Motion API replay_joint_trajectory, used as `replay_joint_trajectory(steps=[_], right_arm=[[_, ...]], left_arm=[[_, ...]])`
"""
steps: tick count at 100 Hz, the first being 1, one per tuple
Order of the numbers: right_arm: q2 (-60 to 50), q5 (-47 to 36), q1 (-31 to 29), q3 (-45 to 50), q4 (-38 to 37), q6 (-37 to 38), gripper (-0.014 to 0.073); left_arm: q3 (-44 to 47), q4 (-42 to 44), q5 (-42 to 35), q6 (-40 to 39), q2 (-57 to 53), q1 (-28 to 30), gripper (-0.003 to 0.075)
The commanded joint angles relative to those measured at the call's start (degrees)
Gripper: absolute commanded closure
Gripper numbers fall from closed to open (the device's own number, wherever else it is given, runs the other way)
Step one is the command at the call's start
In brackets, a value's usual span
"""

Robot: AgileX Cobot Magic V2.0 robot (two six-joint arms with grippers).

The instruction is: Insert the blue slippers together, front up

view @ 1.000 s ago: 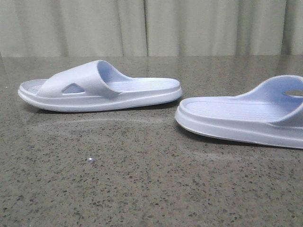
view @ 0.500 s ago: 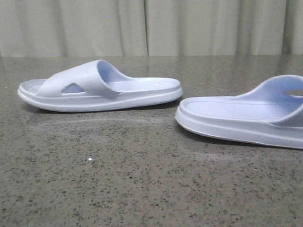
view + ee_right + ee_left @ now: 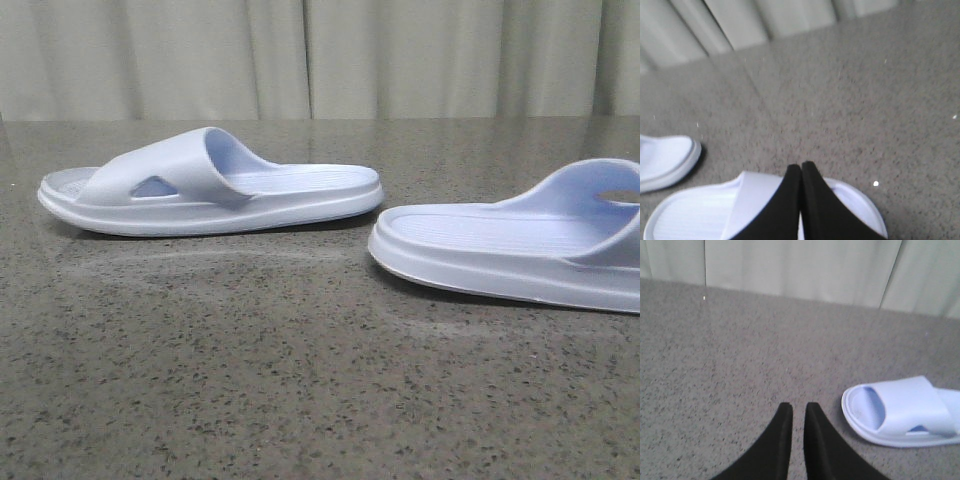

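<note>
the blue slippers lie apart on the worktop (image 3: 300, 380), both sole down. the left slipper (image 3: 210, 185) sits toward the far left with its toe pointing left and its heel toward the middle; the right slipper (image 3: 510, 245) is nearer the camera at the right edge, its heel end toward the middle and its strap partly cut off by the frame. a bare gap separates the two heels.

against the frames from a second and half a second ago, almost nothing differs: the left slipper sits where it was, and the right slipper's heel has edged very slightly leftward. a small bright speck seen on the worktop earlier no longer shows.

the worktop is dark speckled stone with a faint sheen and pale smear marks. behind it hangs a pale pleated curtain (image 3: 320, 55).

the front view shows no arm at all. the left wrist view shows the left gripper (image 3: 799, 412), black jaws nearly together with a thin slit between them, holding nothing, hovering just beside the toe of the left slipper. the right wrist view, somewhat blurred, shows the right gripper (image 3: 801, 172) with jaws pressed together over the strap of the right slipper; whether they touch or pinch it i cannot tell.
</note>
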Motion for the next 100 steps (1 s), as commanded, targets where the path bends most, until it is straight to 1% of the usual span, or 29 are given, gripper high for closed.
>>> replay_joint_trajectory(steps=[1, 6, 11, 20, 28, 35, 44, 47, 51, 54, 59, 61, 66, 71, 83, 100], right_arm=[[7.8, 7.2, -0.2, -8.1, -2.6, -0.9, 0.0672], [10.7, 13.0, -0.2, -11.2, -3.8, -0.9, 0.0672], [12.7, 16.7, -0.2, -13.4, -6.0, -0.9, 0.0672], [13.9, 20.8, -0.2, -15.7, -11.7, -0.9, 0.0672], [13.4, 21.4, -0.2, -15.9, -15.7, -0.9, 0.0672], [12.5, 21.0, -0.2, -15.9, -15.8, -0.9, 0.0672], [11.5, 21.3, -0.2, -15.9, -15.7, -0.9, 0.0662], [11.5, 22.0, -0.2, -15.9, -15.7, -0.9, 0.0646], [11.5, 22.7, -0.2, -15.9, -15.7, -0.9, 0.0602], [11.5, 23.0, -0.2, -15.9, -15.7, -0.9, 0.0561], [11.5, 23.4, -0.2, -15.9, -15.7, -0.9, 0.0463], [11.5, 23.5, -0.2, -15.9, -15.7, -0.9, 0.0437], [11.5, 23.6, -0.2, -15.9, -15.7, -0.1, 0.0337], [11.5, 23.6, -0.3, -15.9, -16.4, 1.1, 0.0279], [12.1, 23.6, -1.9, -15.9, -21.3, 6.1, 0.0274], [14.8, 23.6, -4.0, -15.9, -20.2, 6.2, 0.0274]], left_arm=[[-6.5, 0.8, 4.0, 0.0, 6.4, -0.3, 0.0705], [-8.3, -0.1, 5.5, 0.6, 8.8, -0.3, 0.0705], [-9.1, -1.4, 6.0, 3.3, 10.5, -0.3, 0.0704], [-9.2, -6.2, 6.2, 9.2, 12.3, -0.3, 0.0704], [-9.2, -12.2, 6.6, 14.4, 13.3, -0.3, 0.0704], [-9.2, -17.6, 6.7, 18.6, 14.3, -0.3, 0.0690], [-9.2, -22.8, 6.8, 22.9, 16.0, -0.3, 0.0630], [-9.2, -24.3, 6.9, 24.0, 16.6, -0.3, 0.0595], [-9.2, -25.3, 7.0, 25.1, 17.3, -0.3, 0.0554], [-9.2, -26.5, 7.3, 25.8, 17.9, -0.3, 0.0508], [-9.2, -27.8, 7.6, 26.3, 19.0, -0.3, 0.0438], [-9.2, -28.3, 7.7, 26.4, 19.3, -0.3, 0.0410], [-9.2, -29.4, 8.0, 26.9, 20.2, -0.3, 0.0361], [-9.2, -30.0, 8.1, 27.1, 20.9, -0.3, 0.0344], [-9.2, -30.1, 8.2, 27.1, 22.1, -0.3, 0.0348], [-9.2, -30.1, 8.2, 27.2, 23.2, -0.3, 0.0348]])
